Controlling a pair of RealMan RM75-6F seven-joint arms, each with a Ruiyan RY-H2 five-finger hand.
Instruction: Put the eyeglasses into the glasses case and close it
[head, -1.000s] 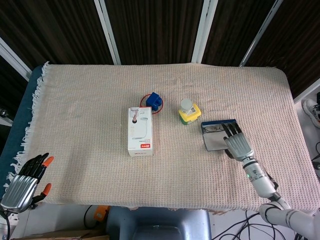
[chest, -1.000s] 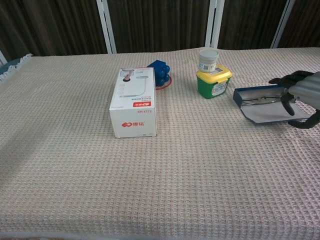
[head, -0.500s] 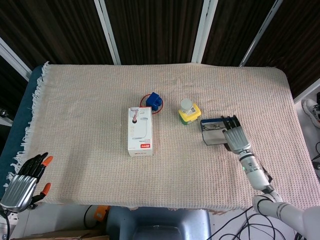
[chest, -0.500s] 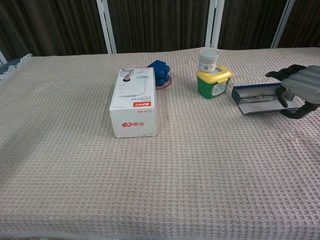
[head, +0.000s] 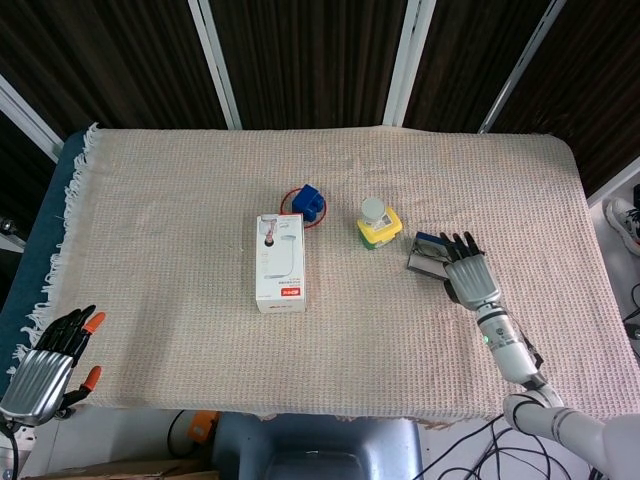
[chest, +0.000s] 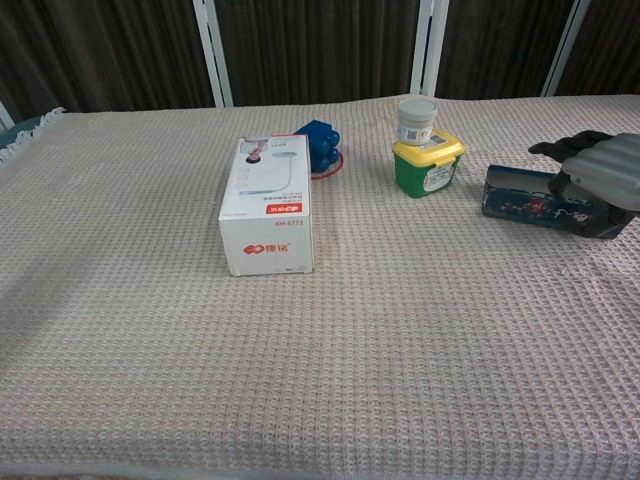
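Bench (head: 180, 190): covered with a beige waffle-weave cloth (chest: 420, 340).
White carton (head: 280, 262): laid flat near centre.
Right robot hand (head: 467, 278): rested on the dark blue glasses case (chest: 520, 197), fingers extended over its lid; case nearly closed, beside the yellow-lidded green jar (chest: 426, 166).
Left robot hand (head: 50, 363): off the bench edge, fingers apart, nothing held.
Eyeglasses: hidden from view.

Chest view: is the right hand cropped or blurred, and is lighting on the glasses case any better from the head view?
Chest view: the right hand is cut off by the frame's right edge, reasonably sharp; the glasses case is dark but evenly lit, without glare. Head view: the whole hand shows, lighting flat and soft, but the case is small and partly covered by the fingers.
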